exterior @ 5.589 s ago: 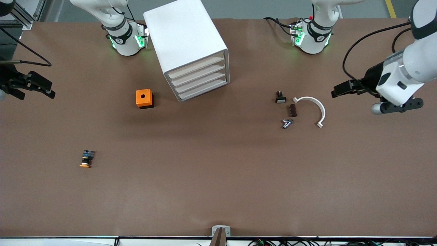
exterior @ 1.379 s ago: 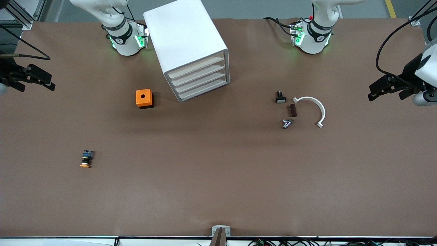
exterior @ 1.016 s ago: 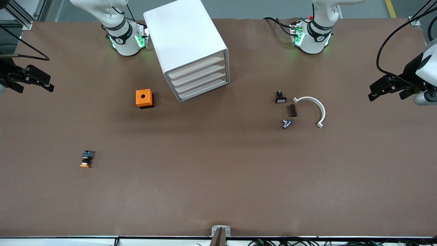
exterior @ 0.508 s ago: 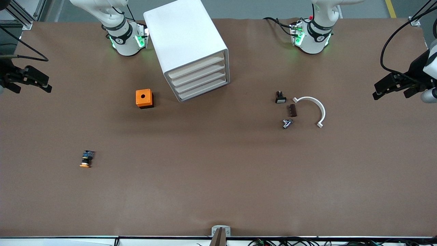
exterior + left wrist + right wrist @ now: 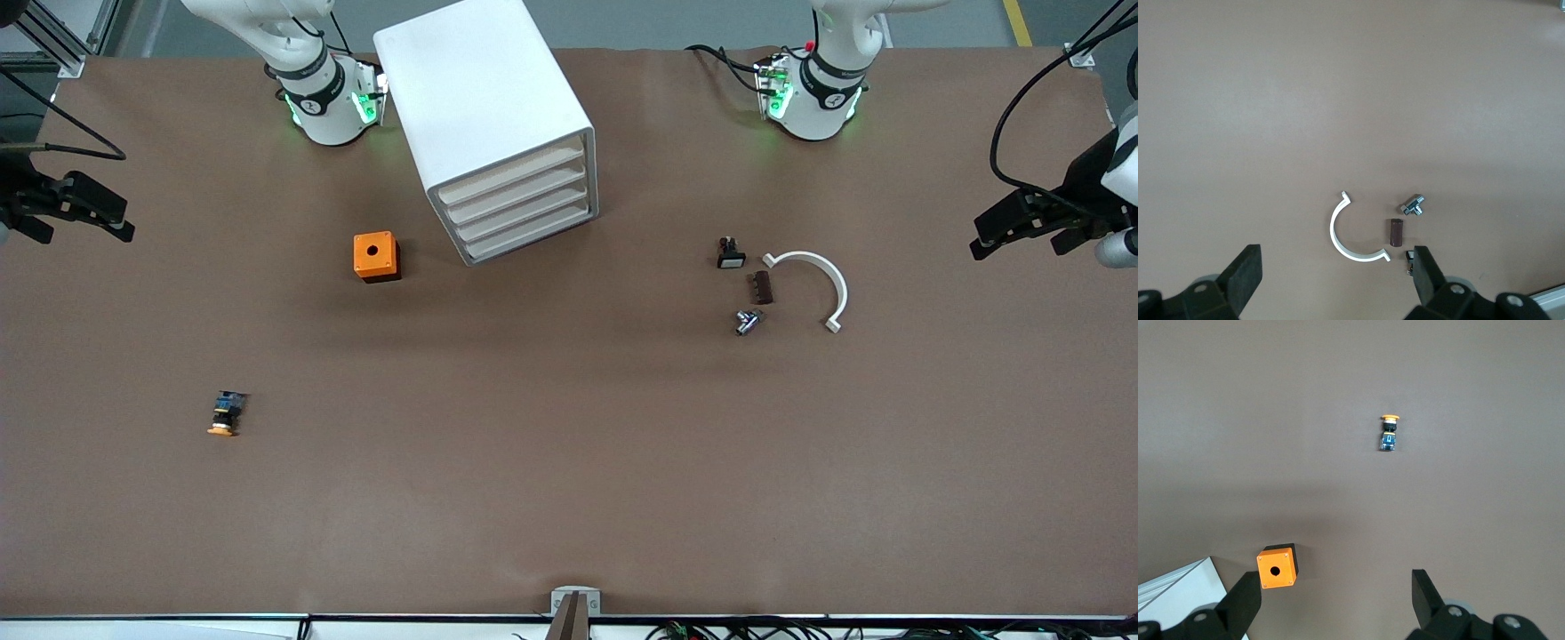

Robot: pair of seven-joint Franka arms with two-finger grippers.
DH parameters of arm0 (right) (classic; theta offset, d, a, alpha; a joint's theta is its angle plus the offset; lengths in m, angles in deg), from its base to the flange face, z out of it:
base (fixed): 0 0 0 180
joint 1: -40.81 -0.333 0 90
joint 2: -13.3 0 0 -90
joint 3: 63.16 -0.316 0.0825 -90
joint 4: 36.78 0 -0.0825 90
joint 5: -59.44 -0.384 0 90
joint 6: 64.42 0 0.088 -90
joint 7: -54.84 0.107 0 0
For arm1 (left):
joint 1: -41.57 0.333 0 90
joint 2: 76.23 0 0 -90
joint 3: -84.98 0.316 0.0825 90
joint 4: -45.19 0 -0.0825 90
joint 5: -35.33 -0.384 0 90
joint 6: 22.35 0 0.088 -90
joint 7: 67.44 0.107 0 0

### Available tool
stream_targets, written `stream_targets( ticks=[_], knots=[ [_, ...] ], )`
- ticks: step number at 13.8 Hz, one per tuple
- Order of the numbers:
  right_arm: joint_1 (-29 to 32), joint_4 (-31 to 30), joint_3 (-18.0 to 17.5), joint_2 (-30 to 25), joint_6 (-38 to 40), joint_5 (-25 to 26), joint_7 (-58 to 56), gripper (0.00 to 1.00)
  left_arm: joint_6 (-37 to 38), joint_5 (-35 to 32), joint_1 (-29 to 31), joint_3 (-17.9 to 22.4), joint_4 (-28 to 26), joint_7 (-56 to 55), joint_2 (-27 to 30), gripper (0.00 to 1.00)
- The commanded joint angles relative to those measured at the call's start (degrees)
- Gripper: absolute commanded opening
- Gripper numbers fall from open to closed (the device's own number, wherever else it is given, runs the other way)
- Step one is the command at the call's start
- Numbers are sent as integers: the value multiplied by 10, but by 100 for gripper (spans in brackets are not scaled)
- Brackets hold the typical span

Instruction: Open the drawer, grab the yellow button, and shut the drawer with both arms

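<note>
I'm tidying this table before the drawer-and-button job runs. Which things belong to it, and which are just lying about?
Belongs to the job:
- drawer, shut
- button, out on the table
- left gripper, open
- right gripper, open

Just lying about:
- orange box
- white curved piece
- brown block
- silver fitting
- black part

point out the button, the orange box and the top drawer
button (image 5: 226, 415), front view, on its black-and-blue body.
orange box (image 5: 374, 252), front view, on its top face.
top drawer (image 5: 511, 172), front view, on its front edge.
</note>
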Motion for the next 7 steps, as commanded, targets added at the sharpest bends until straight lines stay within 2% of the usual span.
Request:
stream_targets(
  ticks=[1,7],
  knots=[
    [3,-1,-3,-6,-5,0,-5,100,7,6,10,-5,1,10,3,100],
    [-1,-2,-3,-8,-3,-2,-5,100,6,5,10,-5,1,11,3,100]
  ],
)
